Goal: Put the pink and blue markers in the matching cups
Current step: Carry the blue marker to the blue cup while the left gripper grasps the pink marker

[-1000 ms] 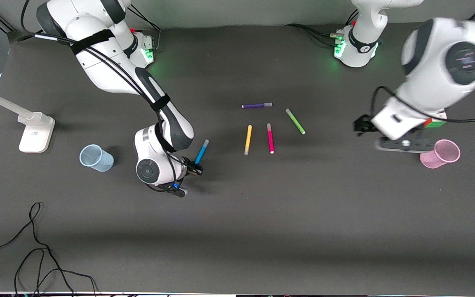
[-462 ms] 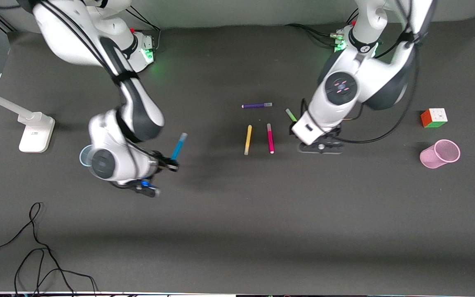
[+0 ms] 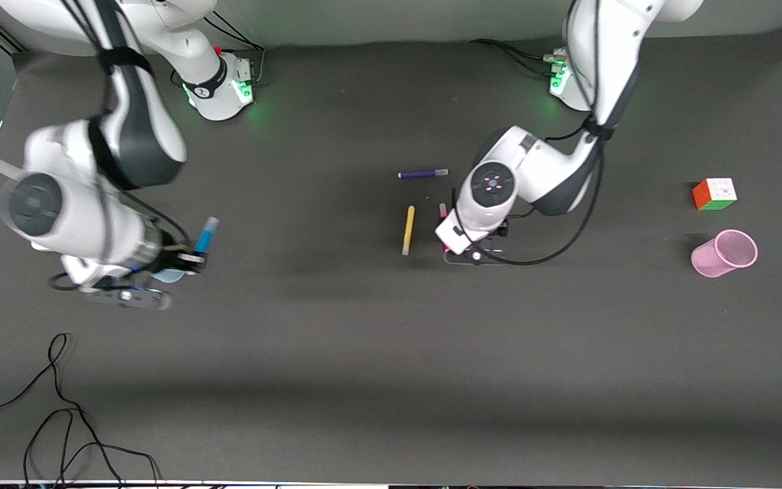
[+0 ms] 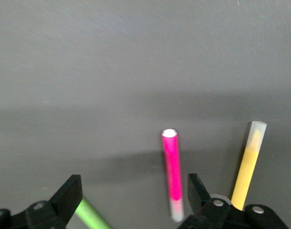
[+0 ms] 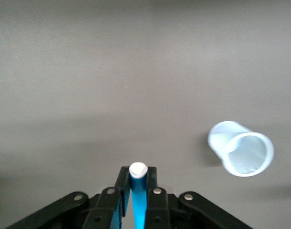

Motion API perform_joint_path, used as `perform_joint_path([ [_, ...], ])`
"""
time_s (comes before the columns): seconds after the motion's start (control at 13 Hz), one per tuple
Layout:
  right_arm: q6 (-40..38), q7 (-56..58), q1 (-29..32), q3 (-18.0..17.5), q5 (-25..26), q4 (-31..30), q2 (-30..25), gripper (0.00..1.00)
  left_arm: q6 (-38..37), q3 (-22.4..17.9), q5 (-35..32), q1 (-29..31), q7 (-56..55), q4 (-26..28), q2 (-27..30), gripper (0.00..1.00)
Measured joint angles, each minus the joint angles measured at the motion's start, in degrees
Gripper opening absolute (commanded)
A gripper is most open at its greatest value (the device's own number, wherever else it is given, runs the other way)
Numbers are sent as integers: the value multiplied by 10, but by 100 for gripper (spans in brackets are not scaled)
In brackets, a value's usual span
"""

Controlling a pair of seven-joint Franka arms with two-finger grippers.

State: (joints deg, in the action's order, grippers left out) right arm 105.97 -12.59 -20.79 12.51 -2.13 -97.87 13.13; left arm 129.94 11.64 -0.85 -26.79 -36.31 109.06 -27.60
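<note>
My right gripper is shut on the bright blue marker, held about level with its pale cap toward the back. It hangs beside and partly over the pale blue cup, which shows tilted in the right wrist view. My left gripper is open and low over the magenta-pink marker. In the left wrist view the pink marker lies just inside one finger of that gripper. The pale pink cup lies tilted near the left arm's end of the table.
A yellow marker lies beside the pink one, and a purple marker lies farther from the camera. A green marker shows by the left gripper's other finger. A Rubik's cube sits near the pink cup. Black cables trail at the front corner.
The right arm carried the blue marker toward its end of the table, to the blue cup. The left arm swung from by the pink cup to over the pink marker.
</note>
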Motion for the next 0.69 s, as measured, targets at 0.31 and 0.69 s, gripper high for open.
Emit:
perform_joint_path([
  [0.31,150,97,1,54,77,-153,-112,0,59,0,0,-31,-17,3,-46,91],
  [0.69,403,210,2,139,94,-333,-165,0,205,-1,0,-38,-18,76,-54,32],
])
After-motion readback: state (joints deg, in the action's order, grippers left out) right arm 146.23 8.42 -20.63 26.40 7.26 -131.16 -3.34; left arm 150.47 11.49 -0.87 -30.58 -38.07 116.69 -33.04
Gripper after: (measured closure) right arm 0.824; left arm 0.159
